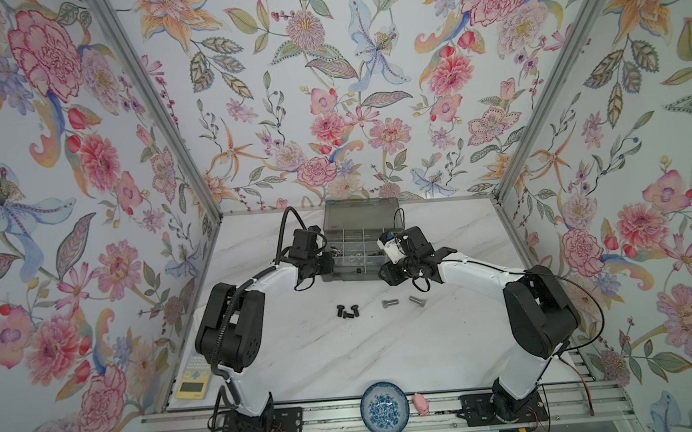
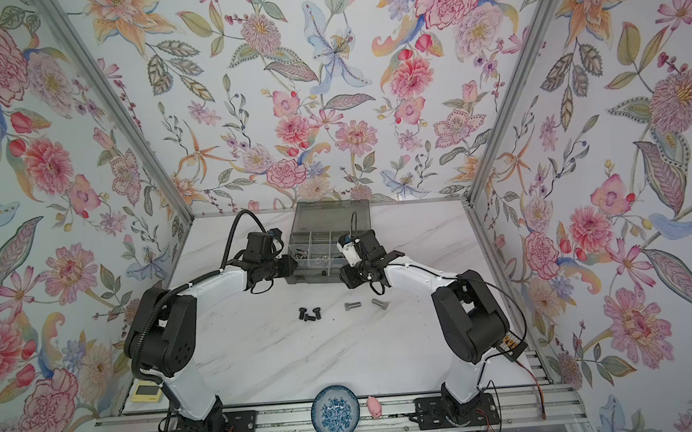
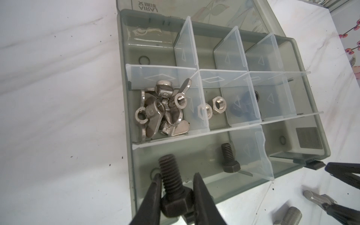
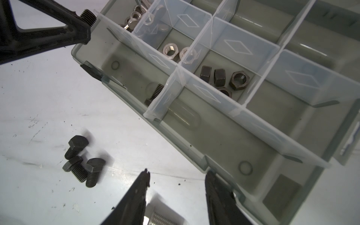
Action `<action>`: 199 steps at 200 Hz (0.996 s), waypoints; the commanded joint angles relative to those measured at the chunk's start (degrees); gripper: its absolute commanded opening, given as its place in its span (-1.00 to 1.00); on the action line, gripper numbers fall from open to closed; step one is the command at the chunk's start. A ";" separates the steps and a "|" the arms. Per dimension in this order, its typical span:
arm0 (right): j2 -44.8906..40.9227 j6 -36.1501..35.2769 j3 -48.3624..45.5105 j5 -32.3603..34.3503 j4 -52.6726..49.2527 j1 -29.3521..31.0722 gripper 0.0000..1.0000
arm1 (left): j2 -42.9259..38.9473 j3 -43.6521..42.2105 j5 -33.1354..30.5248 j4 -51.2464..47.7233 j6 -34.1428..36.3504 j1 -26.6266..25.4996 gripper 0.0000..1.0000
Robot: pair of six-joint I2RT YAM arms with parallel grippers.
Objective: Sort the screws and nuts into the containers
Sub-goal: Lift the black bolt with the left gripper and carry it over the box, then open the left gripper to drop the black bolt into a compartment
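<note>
My left gripper (image 3: pixel 177 174) is shut on the hex head of a black screw (image 3: pixel 168 173), its thread pointing over the front left compartment of the grey organizer box (image 3: pixel 126 136). One black screw (image 3: pixel 229 157) lies in that compartment. Behind it are wing nuts (image 3: pixel 161 109), silver hex nuts (image 3: pixel 214 107) and black hex nuts (image 4: pixel 224 78), each kind in its own compartment. My right gripper (image 4: pixel 178 173) stands open beside the box's front edge, above a silver screw (image 4: pixel 161 218) on the table. Three black screws (image 1: pixel 347 310) and two silver ones (image 1: pixel 390 303) lie in front of the box (image 1: pixel 354 245).
The box's lid (image 1: pixel 361 214) stands open against the back wall. A blue-and-white bowl (image 1: pixel 385 408) and a small pink object (image 1: pixel 422 403) sit on the front rail. A yellow device (image 1: pixel 191 382) lies at the table's left edge.
</note>
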 commanded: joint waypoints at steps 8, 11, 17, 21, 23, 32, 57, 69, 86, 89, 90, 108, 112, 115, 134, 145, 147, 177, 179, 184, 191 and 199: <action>-1.59 0.88 -0.67 0.29 0.34 -0.26 0.00 | 1.71 1.63 0.55 0.56 1.00 0.37 -1.00; -1.54 0.85 -0.71 0.30 0.39 -0.26 0.00 | 1.81 1.74 0.56 0.56 1.01 0.38 -1.00; -1.59 0.86 -0.69 0.24 0.35 -0.26 0.00 | 1.96 1.73 0.55 0.56 0.96 0.38 -1.00; -1.58 0.88 -0.65 0.16 0.42 -0.26 0.00 | 2.01 1.64 0.56 0.64 0.93 0.38 -1.00; -1.58 0.88 -0.65 0.14 0.38 -0.24 0.00 | 2.01 1.68 0.49 0.64 0.85 0.37 -1.00; -1.59 0.88 -0.64 0.19 0.34 -0.18 0.00 | 2.13 1.67 0.50 0.64 0.83 0.37 -1.00; -1.76 0.88 -0.88 0.16 0.37 -0.17 0.01 | 2.45 1.95 0.03 0.30 1.00 0.37 -0.92; -1.97 0.96 -0.99 0.12 0.35 -0.16 0.00 | 2.59 2.17 0.15 0.12 1.13 0.38 -0.78; -2.28 0.87 -1.15 -0.08 0.30 -0.07 0.01 | 2.71 2.51 0.55 -0.33 1.27 0.37 -0.54; -2.35 0.89 -1.15 -0.17 0.30 -0.07 0.01 | 2.71 2.55 0.63 -0.37 1.27 0.37 -0.50; -2.41 0.89 -1.15 -0.11 0.32 -0.08 0.02 | 2.71 2.56 0.68 -0.34 1.26 0.41 -0.49; -2.75 0.80 -1.15 -0.32 0.32 0.01 0.02 | 2.38 2.65 0.71 -0.43 1.26 0.43 -0.29; -2.86 0.79 -1.22 -0.41 0.29 0.07 0.02 | 2.31 2.62 0.65 -0.42 1.26 0.40 -0.27; -2.89 0.78 -1.16 -0.53 0.28 0.09 0.02 | 2.20 2.65 0.64 -0.40 1.26 0.37 -0.25; -3.21 0.62 -1.11 -0.84 0.26 0.33 0.03 | 1.79 2.81 0.34 -0.50 1.44 0.30 -0.08; -3.33 0.49 -1.11 -0.92 0.17 0.35 0.03 | 1.90 3.07 0.29 -0.65 1.60 0.38 -0.04; -3.39 0.41 -1.08 -0.95 0.17 0.40 0.03 | 1.98 3.14 0.32 -0.73 1.68 0.37 -0.04; -3.67 0.02 -1.20 -1.36 -0.15 0.70 0.04 | 1.20 3.52 0.98 -1.73 1.97 0.38 0.02; -3.65 0.01 -1.21 -1.36 -0.18 0.70 0.04 | 1.04 3.49 0.99 -1.79 1.97 0.37 0.03; -3.61 -0.16 -1.18 -1.46 -0.12 0.84 0.04 | 0.48 3.25 0.93 -1.77 1.97 0.37 0.05; -3.61 -0.25 -1.22 -1.48 -0.12 0.97 0.05 | -0.35 2.78 0.90 -1.77 1.97 0.39 0.11; -3.47 -0.44 -1.16 -1.60 -0.17 1.14 0.05 | -1.55 2.09 0.90 -1.80 1.97 0.37 0.16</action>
